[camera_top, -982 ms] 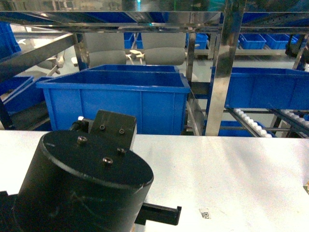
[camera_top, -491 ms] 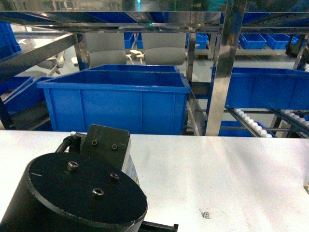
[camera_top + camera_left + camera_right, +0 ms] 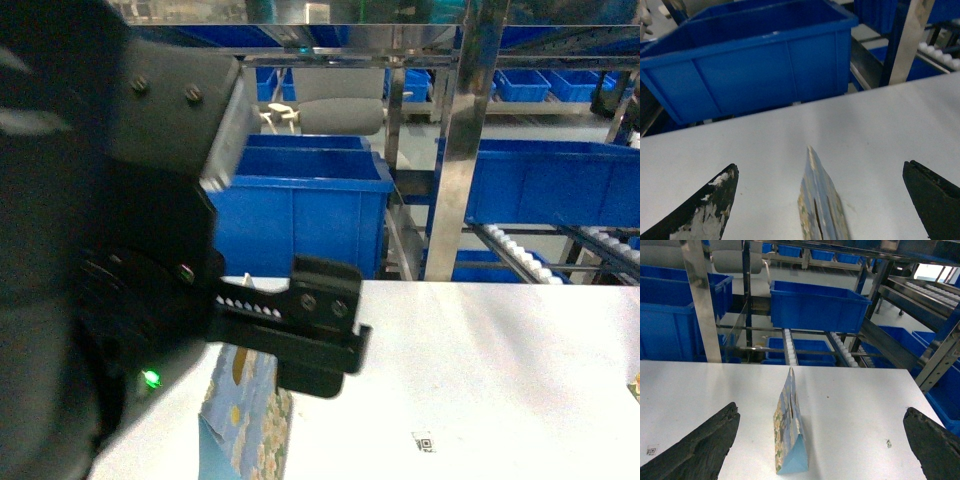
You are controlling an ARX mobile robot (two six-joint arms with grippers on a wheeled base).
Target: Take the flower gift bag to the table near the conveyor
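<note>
- Head view mostly blocked by the left arm (image 3: 110, 250); flower gift bag (image 3: 245, 420) seen at 6 o'clock, under the left gripper (image 3: 300, 335), standing on the table (image 3: 500, 360)
- Left wrist view: bag (image 3: 821, 205) upright and edge-on between the two fingers (image 3: 707, 205), both well apart from it and touching nothing; left pincer wide, holding nothing
- Right wrist view: bag (image 3: 789, 427) standing on its own at 6 o'clock of the tabletop (image 3: 855, 405), narrow teal side toward the camera; right gripper (image 3: 822, 452) also wide, fingers (image 3: 702, 445) far off either side, empty
- Conveyor (image 3: 790, 347) at 12 o'clock from the bag, just past the far table edge, white rollers sloping between steel posts; blue bins (image 3: 300, 200) behind and beside it
- Step judged: bag already down on the table near the conveyor, release done or grasp not begun; cannot tell which from these views alone
- Next move, if released: lift the left arm straight up and clear, keeping both fingers off the thin paper sides so the bag does not tip
</note>
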